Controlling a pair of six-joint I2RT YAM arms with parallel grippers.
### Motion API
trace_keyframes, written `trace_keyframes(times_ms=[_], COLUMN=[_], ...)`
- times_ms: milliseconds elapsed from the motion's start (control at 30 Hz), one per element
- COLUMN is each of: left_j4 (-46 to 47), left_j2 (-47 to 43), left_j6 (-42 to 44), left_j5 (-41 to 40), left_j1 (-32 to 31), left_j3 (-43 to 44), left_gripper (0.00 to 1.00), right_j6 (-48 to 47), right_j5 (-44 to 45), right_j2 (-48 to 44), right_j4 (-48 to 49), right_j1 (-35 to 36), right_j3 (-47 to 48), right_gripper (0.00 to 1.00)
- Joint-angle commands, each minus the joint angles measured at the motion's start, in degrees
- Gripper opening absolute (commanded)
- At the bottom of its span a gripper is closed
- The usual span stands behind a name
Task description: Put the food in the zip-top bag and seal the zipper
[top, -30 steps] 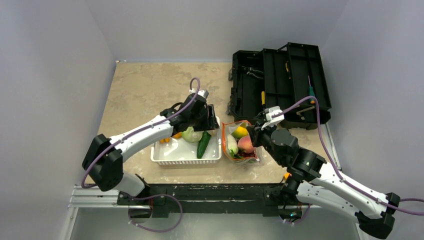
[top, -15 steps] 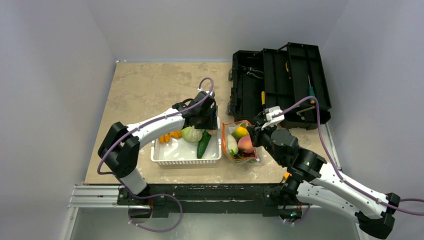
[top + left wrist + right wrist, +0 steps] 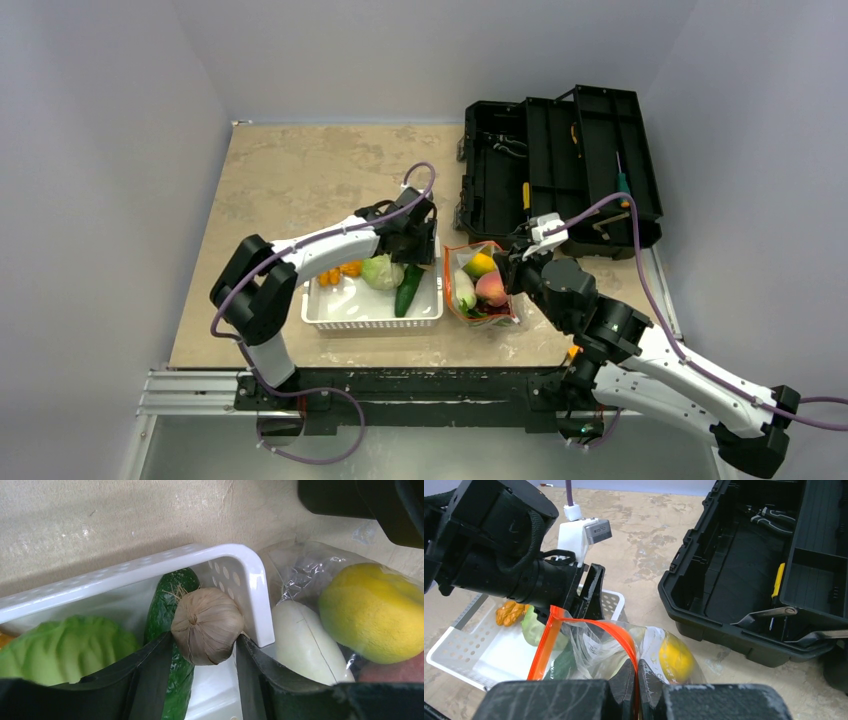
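My left gripper (image 3: pixel 205 641) is shut on a tan, round garlic bulb (image 3: pixel 207 625) and holds it over the right far corner of the white basket (image 3: pixel 250 590), next to the bag; in the top view the gripper (image 3: pixel 418 240) is there too. My right gripper (image 3: pixel 637 672) is shut on the orange-red zipper (image 3: pixel 619 630) of the clear zip-top bag (image 3: pixel 480 285) and holds its mouth open. In the bag lie a yellow mango (image 3: pixel 372 612), a white radish (image 3: pixel 305 642) and a pink peach (image 3: pixel 491 288). The slider is not visible.
The basket (image 3: pixel 370 322) holds a green cucumber (image 3: pixel 407 288), a green cabbage (image 3: pixel 381 270) and orange pieces (image 3: pixel 340 272). An open black toolbox (image 3: pixel 560 170) with tools stands right behind the bag. The bag stands just right of the basket.
My left gripper has moved down at the basket's right far corner. The right arm and the bag have not moved.
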Motion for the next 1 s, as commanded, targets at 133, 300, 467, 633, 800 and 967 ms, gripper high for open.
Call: trace_keyframes(times_ms=[133, 300, 467, 633, 800, 967], left_j4=[1.7, 0.2, -0.4, 2.4, 4.6, 11.3], left_j2=[-0.4, -4.5, -11.1, -18.7, -28.7, -40.0], left_j6=[1.1, 1.7, 0.7, -2.2, -4.7, -5.8], left_j5=[0.8, -0.4, 0.4, 7.1, 10.9, 19.1], left_j1=[0.2, 0.2, 0.2, 0.2, 0.2, 0.1], left_j3=[1.4, 0.7, -2.9, -7.5, -12.6, -16.7], left_gripper=[0.41, 0.27, 0.2, 0.16, 0.16, 0.18], right_j6=[0.2, 0.2, 0.3, 0.2, 0.2, 0.2], right_j5=[0.5, 0.6, 0.5, 0.3, 0.2, 0.1], right_j2=[-0.2, -0.1, -0.2, -0.2, -0.3, -0.4], right_j4=[1.4, 1.4, 1.4, 1.7, 1.5, 1.8], right_j1=[0.1, 0.1, 0.1, 0.1, 0.2, 0.1], right_j3=[-0.4, -0.3, -0.3, -0.4, -0.2, -0.4], right_gripper=[0.0, 0.0, 0.0, 0.0, 0.0, 0.0])
